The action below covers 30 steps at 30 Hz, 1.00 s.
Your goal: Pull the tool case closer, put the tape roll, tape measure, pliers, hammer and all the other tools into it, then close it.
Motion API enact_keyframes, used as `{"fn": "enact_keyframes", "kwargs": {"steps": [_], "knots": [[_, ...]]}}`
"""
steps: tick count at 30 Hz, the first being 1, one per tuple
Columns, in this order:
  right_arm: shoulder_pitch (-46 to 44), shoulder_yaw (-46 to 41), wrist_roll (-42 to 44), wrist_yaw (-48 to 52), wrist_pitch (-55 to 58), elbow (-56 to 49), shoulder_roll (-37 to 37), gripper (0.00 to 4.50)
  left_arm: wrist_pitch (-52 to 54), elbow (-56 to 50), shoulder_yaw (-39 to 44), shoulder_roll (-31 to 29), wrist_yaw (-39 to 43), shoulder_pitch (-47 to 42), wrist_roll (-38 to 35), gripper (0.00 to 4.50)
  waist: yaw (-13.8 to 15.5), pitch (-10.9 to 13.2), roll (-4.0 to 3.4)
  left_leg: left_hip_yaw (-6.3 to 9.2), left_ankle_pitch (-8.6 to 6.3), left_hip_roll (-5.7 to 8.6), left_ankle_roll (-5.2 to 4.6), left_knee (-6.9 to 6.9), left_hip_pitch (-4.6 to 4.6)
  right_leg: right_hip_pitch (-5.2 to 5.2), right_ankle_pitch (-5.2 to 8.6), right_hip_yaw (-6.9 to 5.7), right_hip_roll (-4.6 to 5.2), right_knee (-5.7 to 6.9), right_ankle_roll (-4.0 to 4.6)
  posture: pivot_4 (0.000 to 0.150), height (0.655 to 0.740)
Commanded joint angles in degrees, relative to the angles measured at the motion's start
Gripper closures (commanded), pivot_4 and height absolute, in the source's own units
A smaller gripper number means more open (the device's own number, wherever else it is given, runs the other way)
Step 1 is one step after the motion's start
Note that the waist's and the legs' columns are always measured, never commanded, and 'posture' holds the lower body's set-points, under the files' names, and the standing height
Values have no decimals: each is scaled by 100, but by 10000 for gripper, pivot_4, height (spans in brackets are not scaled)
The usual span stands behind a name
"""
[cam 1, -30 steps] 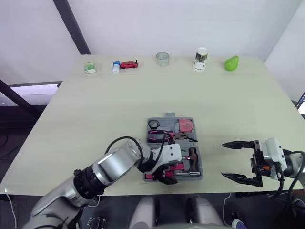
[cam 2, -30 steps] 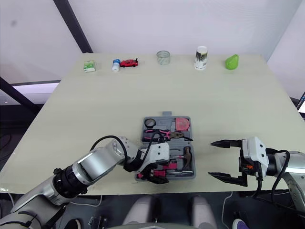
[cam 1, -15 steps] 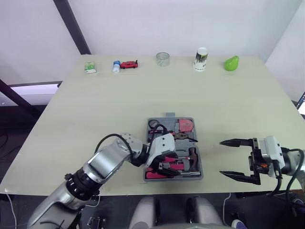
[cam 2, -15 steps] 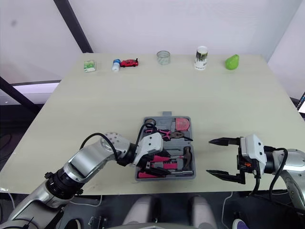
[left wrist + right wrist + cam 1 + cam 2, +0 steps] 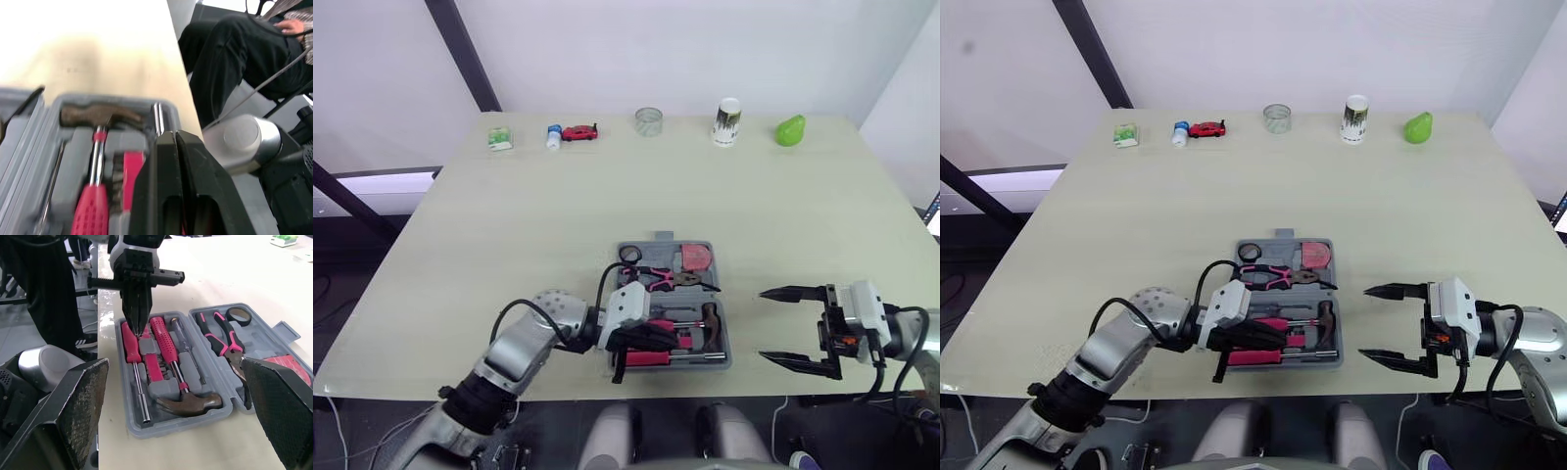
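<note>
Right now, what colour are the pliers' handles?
The pliers have pink-and-black handles; clearest in the right wrist view.

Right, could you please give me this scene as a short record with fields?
tool case: open, lying flat on the table near its front edge
far half holds: tape roll, pliers, tape measure
near half holds: hammer, pink-handled screwdrivers
left hand: shut, tipped nearly sideways over the screwdrivers; contact unclear
right hand: open, holding nothing, off the case's right side
table's back edge: toy car, pear, other small items
left to do: close the case
</note>
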State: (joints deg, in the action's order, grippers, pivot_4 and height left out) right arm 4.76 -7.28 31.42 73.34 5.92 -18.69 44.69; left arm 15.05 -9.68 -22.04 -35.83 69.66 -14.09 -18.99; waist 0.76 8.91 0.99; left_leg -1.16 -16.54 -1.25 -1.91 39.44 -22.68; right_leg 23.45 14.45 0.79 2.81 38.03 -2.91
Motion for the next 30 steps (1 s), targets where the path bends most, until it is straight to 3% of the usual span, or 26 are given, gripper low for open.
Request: {"fn": "enact_keyframes", "kwargs": {"steps": [1, 12, 24, 30], "knots": [[-20, -75, 55, -13, -64, -115, 8, 0, -464, 200, 45, 19, 168, 83, 127, 44526, -4, 0, -1, 0, 0, 0, 0, 0, 0, 0, 0, 0, 0, 0, 0, 1500, 7400], [-14, -90, 47, -23, -80, -89, 12, 0, -1347, 1060, -237, 228, 221, 134, 856, 44526, 4, -2, -3, -1, 0, 1, 0, 0, 1, -1, 0, 0, 1, 0, 0, 1500, 7400], [-12, -26, -1, -34, -156, -48, -62, 0, -1555, 1708, -366, 288, 120, 259, 1321, 44526, 3, -12, -9, 0, 0, 0, -1, 0, 6, -5, 0, 0, 1, 0, 0, 1500, 7400], [-31, 10, -74, -56, -205, 19, -136, 0, -1066, 1093, -154, 323, -28, 346, 962, 44526, 0, -24, -21, 0, 0, 0, -1, -1, 19, -16, 0, 0, 0, 0, 0, 1500, 7400]]}}
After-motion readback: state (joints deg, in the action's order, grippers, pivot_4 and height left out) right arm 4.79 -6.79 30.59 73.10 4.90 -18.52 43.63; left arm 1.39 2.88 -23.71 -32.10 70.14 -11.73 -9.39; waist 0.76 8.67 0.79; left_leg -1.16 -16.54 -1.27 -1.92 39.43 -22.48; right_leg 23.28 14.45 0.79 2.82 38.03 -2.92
